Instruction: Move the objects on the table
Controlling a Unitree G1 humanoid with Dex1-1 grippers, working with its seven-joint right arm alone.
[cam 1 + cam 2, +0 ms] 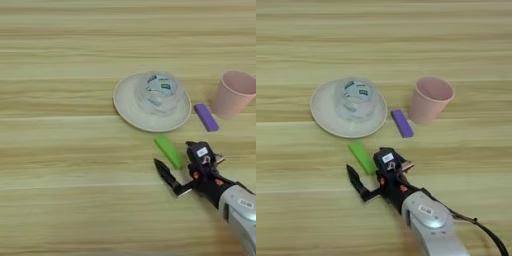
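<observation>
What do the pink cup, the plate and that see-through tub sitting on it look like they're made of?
The pink cup looks like matte plastic: even colour, thin rim, no shine. The cream plate could be plastic or glazed ceramic; its smooth, dull surface leaves that open. The tub on the plate seems to be thin clear plastic, since the plate shows through its walls, with a printed label on top.

Wooden table (60, 200) bears cream plate (125, 107), pink cup (232, 95), green bar (168, 151), purple bar (206, 117).
</observation>
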